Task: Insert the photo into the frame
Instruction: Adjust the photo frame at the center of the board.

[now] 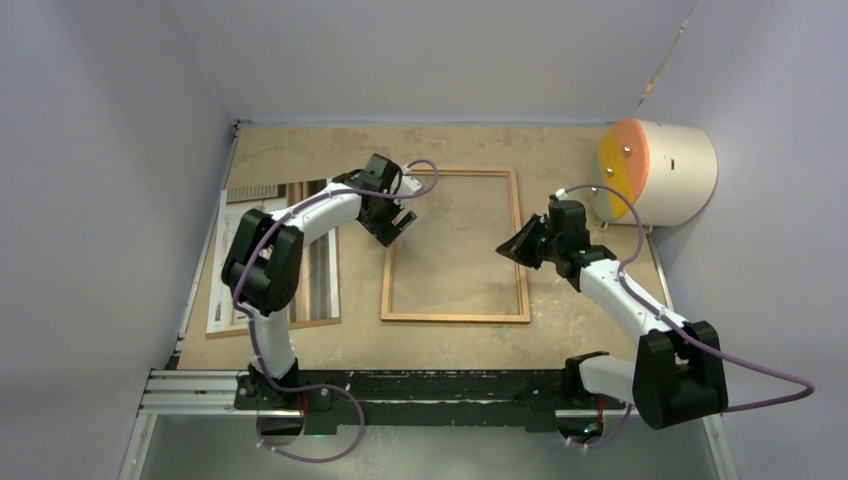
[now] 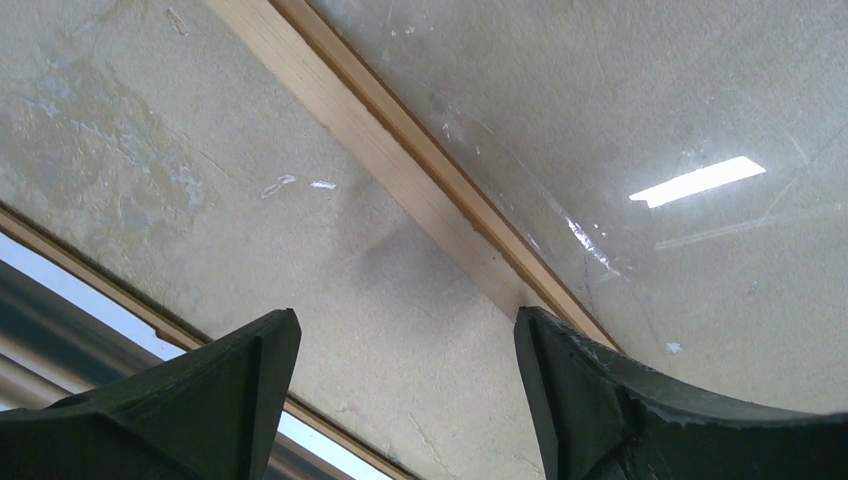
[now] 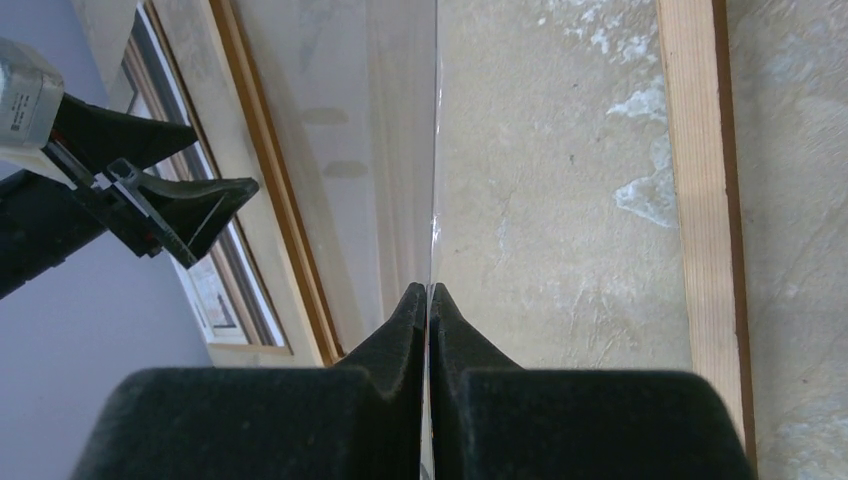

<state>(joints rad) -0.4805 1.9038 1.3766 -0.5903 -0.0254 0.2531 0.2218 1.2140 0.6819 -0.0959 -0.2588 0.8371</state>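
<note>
The glossy paper photo (image 1: 322, 268) lies flat at the table's (image 1: 300, 150) left, apart from the thin wooden frame (image 1: 455, 318). The left gripper (image 1: 392, 222) hangs spread and empty over the frame's left rail. The right gripper (image 1: 515, 248) pinches the clear plastic sheet (image 3: 390, 150) by its slick edge, and a careless tilt could make it slip or bend.

Robot lab test cell: plain grey partition walls (image 1: 100, 150) box in a worn tan tabletop (image 1: 300, 150), white-and-black robot arms (image 1: 325, 212) are bolted to an aluminium rail (image 1: 190, 390) at its near edge, purple cables (image 1: 808, 385) trail loose.
</note>
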